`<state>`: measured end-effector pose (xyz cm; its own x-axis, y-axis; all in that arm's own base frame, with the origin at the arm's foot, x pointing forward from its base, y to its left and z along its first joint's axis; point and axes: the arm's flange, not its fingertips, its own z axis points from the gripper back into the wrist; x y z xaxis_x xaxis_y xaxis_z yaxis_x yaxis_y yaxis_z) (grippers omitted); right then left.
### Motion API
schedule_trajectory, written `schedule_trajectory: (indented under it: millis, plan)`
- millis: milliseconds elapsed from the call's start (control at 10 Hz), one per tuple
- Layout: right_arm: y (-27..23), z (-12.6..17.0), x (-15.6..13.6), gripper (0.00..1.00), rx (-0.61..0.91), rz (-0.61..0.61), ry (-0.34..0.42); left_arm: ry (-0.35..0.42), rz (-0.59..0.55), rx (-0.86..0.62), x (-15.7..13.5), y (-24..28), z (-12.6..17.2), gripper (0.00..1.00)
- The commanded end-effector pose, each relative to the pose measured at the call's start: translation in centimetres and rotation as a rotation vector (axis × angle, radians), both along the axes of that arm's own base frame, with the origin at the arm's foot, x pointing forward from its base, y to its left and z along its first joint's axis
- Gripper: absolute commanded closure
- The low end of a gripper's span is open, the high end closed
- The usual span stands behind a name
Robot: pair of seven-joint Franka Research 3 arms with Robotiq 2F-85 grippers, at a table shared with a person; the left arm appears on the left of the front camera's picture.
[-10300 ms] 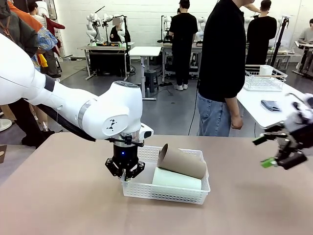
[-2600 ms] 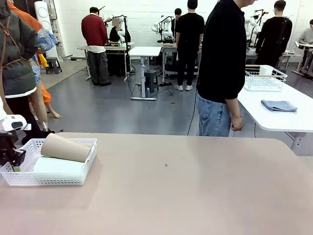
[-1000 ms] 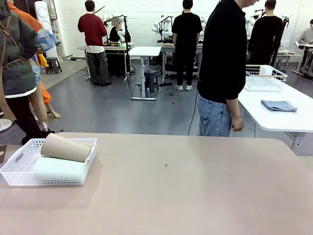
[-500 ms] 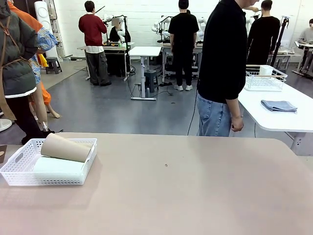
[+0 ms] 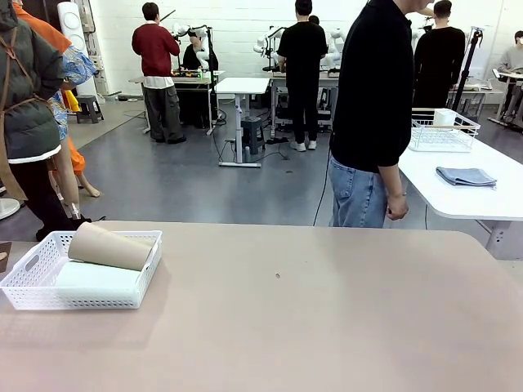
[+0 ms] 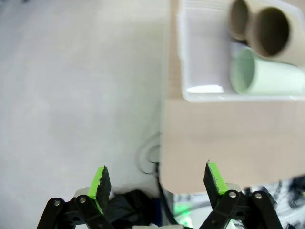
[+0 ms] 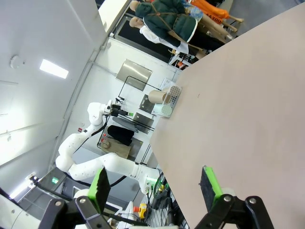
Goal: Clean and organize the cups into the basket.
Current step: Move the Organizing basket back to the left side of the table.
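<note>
The white lattice basket (image 5: 90, 302) stands at the table's left end. A tan-brown cup (image 5: 110, 246) lies on its side on top of a pale mint cup (image 5: 96, 278) inside it. From above, in the left wrist view, the basket (image 6: 205, 62) holds two tan cups (image 6: 270, 31) side by side and the mint cup (image 6: 267, 76). My left gripper (image 6: 157, 180) hangs open and empty off the table's edge, short of the basket. My right gripper (image 7: 155, 186) is open and empty above the bare table (image 7: 238, 119), far from the basket (image 7: 174, 95).
A person in a black top (image 5: 372, 114) stands at the far side, hand (image 5: 397, 206) hanging by the table's edge. The tan tabletop (image 5: 327, 310) stretches right of the basket. A white side table (image 5: 458, 184) carries a wire rack and a folded cloth.
The basket went from mid-table to the left end. My left gripper then let go of its left end and drew back. Nothing on the table moved in the last second.
</note>
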<state>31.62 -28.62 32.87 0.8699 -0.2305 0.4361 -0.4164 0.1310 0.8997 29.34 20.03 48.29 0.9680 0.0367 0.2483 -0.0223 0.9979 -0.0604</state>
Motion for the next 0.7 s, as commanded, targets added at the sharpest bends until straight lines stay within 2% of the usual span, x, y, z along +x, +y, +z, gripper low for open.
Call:
schedule_trajectory:
  millis: [0, 100, 300, 600]
  plan:
    - [0.1, 0.2, 0.0, 0.0, -0.005, 0.006, -0.001, 0.117, -0.118, -0.367, 0.6, 5.0, 1.9, 0.0]
    - [0.1, 0.2, 0.0, 0.0, -0.005, 0.006, -0.001, 0.186, -0.167, -0.523, 1.0, 6.7, 1.9, 0.0]
    - [0.1, 0.2, 0.0, 0.0, -0.005, 0.006, -0.001, 0.264, -0.22, -0.727, 1.5, 9.3, 1.3, 0.0]
    - [0.1, 0.2, 0.0, 0.0, -0.005, 0.006, -0.001, 0.238, -0.205, -0.858, 0.5, 12.5, 2.0, 0.0]
